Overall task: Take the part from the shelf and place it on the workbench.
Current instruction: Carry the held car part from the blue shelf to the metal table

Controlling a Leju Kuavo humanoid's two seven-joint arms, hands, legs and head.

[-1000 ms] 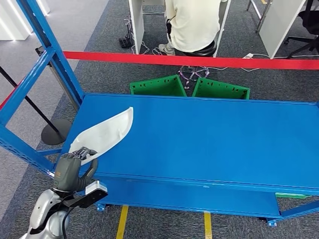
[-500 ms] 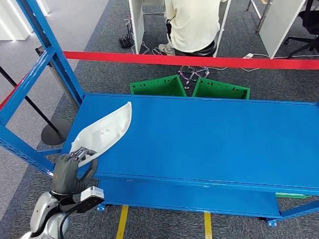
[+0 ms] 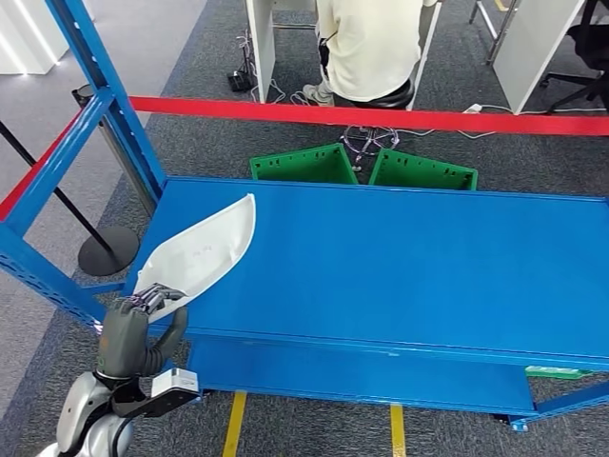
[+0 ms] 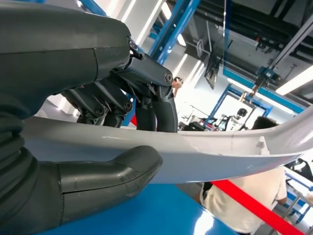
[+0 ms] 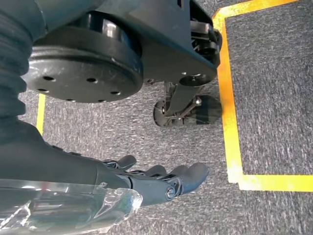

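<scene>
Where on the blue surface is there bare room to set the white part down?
The blue surface is bare from the white part across to its right end. Only the left end is crowded, where the left robot hand holds the part.

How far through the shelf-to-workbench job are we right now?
Done: the left hand has a grip on the white part, fingers above and thumb below in the left wrist view. In hand: the part sits at the near left corner of the blue shelf. Left: lifting it clear, carrying it to the workbench and setting it down. The right hand hangs empty.
</scene>
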